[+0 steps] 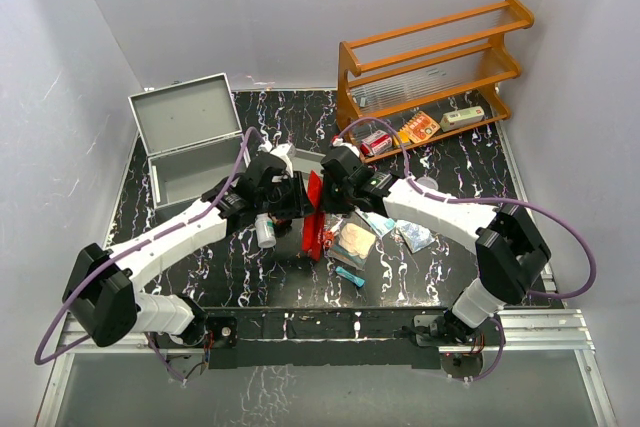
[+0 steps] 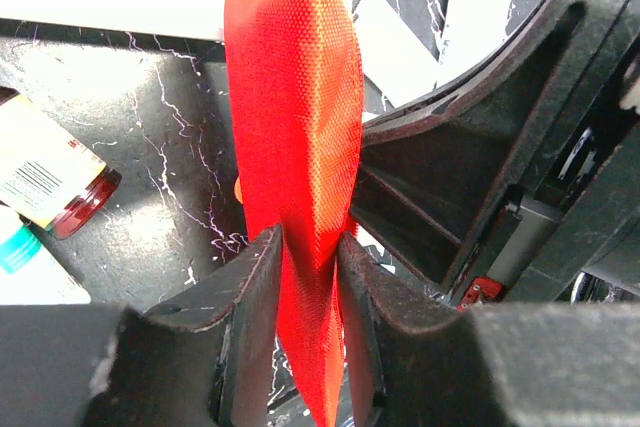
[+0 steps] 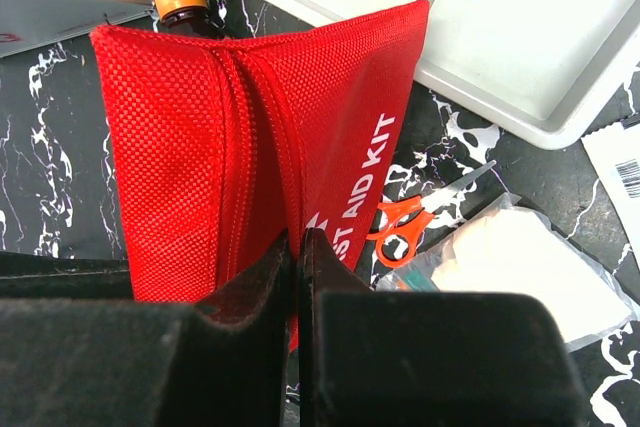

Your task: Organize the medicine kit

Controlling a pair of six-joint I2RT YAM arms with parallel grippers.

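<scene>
Red pouch [image 1: 314, 209] is mid-tabletop, held up on edge between both arms, not lying flat. Left tool [image 1: 290, 197] comes at it from the left and is still closing on a fold of the fabric; in the left wrist view the cloth is squeezed between its fingers [image 2: 255, 292]. Right tool [image 3: 298, 247] comes from the right, nearly closed, pinching the pouch at the seam where the zipper line runs up from its tips. Pouch long axis runs roughly near-far in the top view, with its flat faces turned left and right toward the tools. Looks like the pouch is being held to get it open; any pull apart would go left-right, across that axis. Scissors [image 3: 410, 227] and a gauze pack [image 3: 520, 267] lie just right of the pouch, nearer the right arm. Open metal box [image 1: 190, 142] sits far left, nearer the left arm.
</scene>
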